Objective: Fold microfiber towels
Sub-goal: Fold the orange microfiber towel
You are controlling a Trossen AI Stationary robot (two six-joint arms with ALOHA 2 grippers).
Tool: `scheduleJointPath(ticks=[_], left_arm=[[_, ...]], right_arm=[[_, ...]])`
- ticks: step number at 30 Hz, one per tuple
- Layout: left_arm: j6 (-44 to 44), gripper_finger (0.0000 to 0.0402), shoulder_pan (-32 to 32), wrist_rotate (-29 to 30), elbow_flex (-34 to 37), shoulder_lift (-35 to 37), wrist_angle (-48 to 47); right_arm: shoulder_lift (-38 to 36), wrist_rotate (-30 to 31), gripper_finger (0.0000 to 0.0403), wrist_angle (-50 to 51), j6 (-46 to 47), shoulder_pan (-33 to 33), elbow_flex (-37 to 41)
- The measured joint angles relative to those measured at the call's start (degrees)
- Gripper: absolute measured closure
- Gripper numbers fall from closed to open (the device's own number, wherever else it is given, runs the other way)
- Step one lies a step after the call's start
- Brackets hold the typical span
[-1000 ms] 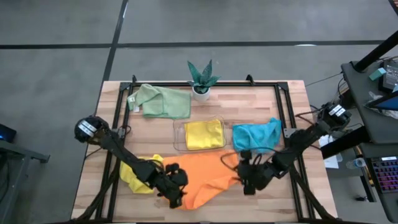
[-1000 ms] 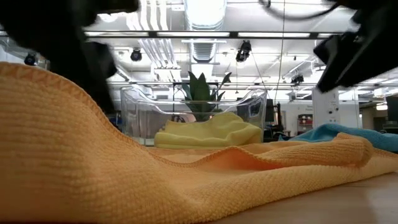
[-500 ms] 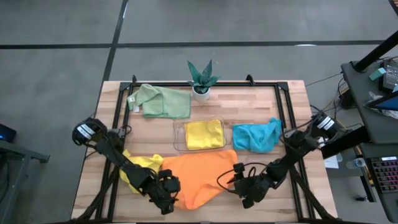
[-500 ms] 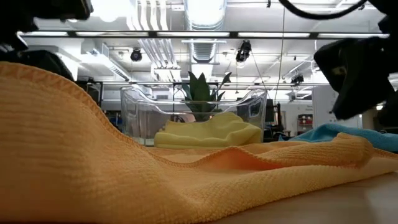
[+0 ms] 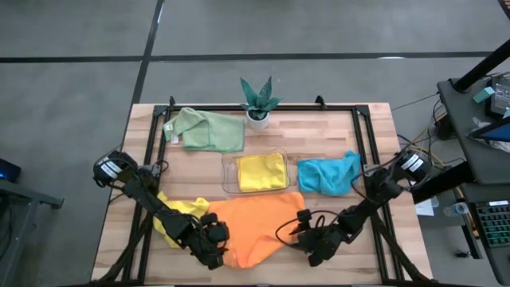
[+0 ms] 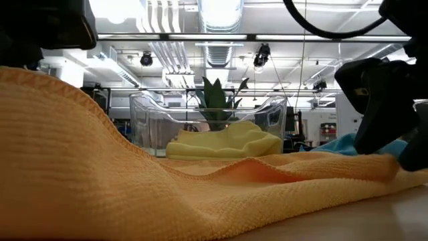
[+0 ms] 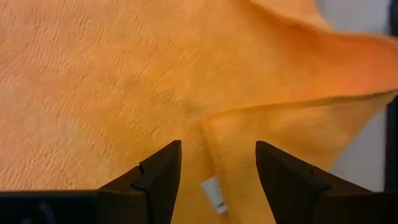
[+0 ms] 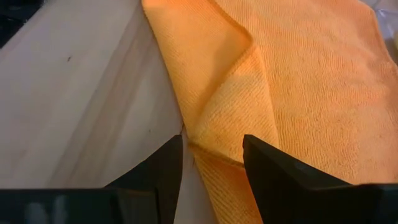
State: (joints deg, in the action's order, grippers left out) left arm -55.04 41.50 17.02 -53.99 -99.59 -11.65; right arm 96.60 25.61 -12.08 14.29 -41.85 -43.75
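An orange towel point(image 5: 255, 227) lies rumpled near the table's front edge; in the low view the orange towel point(image 6: 100, 174) rises in a hump at the left. My left gripper point(image 7: 217, 171) is open over its left part, one finger on each side of a folded edge with a small white tag point(image 7: 213, 194). My right gripper point(image 8: 212, 155) is open at the towel's right edge, its fingers flanking a folded-over corner point(image 8: 233, 99). In the high view my left gripper point(image 5: 213, 243) and right gripper point(image 5: 312, 241) flank the towel.
A yellow towel point(image 5: 177, 219) lies under my left arm. Another yellow towel point(image 5: 261, 171) sits in the clear tray point(image 5: 228, 174). A teal towel point(image 5: 328, 174) lies at the right, a pale green one point(image 5: 207, 130) at the far left, beside a potted plant point(image 5: 258, 100).
My right gripper has come down and toward the table's near edge, to the orange towel's right edge. My left gripper has shifted toward the table's left edge, along the towel's left part. The towel lies much as before.
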Motion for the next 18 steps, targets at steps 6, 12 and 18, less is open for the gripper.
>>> scheduleJointPath(ticks=[6,12,18], left_arm=[[-0.1,0.0211,0.2,-0.1,0.0,0.0,0.7],[-0.2,0.0211,0.2,-0.1,0.0,-1.2,3.4],[-0.7,0.0211,0.2,-1.1,-0.7,-3.6,4.6]], right_arm=[[1.9,0.0,0.0243,-2.7,-1.5,0.5,0.0],[1.6,0.0,0.0283,-2.8,-1.5,0.6,0.0],[1.6,-0.2,0.0364,-2.8,-2.3,0.6,0.0]])
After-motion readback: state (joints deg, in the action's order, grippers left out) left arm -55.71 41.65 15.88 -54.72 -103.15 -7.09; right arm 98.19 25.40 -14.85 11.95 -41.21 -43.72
